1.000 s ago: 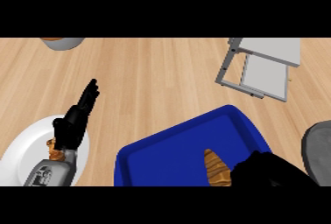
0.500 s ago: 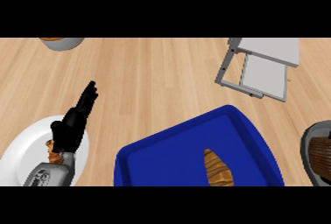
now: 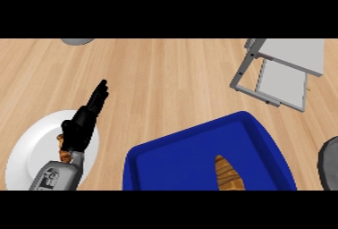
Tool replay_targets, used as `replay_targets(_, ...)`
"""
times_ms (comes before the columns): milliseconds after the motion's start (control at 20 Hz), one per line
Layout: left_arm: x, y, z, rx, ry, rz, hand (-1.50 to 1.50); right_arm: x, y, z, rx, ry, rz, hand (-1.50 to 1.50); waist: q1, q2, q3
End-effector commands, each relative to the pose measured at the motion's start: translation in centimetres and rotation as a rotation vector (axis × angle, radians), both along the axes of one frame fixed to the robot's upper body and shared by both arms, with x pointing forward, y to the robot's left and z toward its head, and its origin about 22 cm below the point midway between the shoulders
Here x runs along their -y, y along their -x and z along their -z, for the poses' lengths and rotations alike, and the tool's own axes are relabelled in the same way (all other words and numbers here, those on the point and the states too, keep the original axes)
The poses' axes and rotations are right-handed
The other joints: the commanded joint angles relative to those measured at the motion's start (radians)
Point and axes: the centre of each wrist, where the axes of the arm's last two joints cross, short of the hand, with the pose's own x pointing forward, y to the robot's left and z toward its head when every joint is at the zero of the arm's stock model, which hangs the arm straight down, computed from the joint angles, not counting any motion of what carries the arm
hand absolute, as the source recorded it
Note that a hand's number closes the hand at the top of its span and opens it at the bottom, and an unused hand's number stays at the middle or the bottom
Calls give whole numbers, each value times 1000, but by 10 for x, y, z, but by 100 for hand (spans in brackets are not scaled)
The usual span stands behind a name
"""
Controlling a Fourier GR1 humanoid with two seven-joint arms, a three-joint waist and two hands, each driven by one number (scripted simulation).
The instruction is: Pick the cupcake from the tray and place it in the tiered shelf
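Now the right hand's gone from view, pastry [image 3: 228, 174] still on the tray [image 3: 175, 161], left hand [image 3: 82, 121] resting open

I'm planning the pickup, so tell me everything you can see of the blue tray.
The blue tray is deep blue and looks like smooth plastic, with rounded corners and a low raised rim. It lies flat on the wooden counter, turned at an angle, at the lower right of the head view, whose lower edge cuts off its near part. A brown ridged item lies on its floor toward the right. No hand touches it.
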Motion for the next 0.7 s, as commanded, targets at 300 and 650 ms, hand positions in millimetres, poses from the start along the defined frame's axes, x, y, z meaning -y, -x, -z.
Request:
replay_targets(300,30,-11,7,8,3,50,0,25,-22,-34,61,-43,73,150,42,7,-1)
replay_targets(650,2,-2,5,5,-2,44,0,27,-36,-38,191,-28,111,150,34,3,-1)
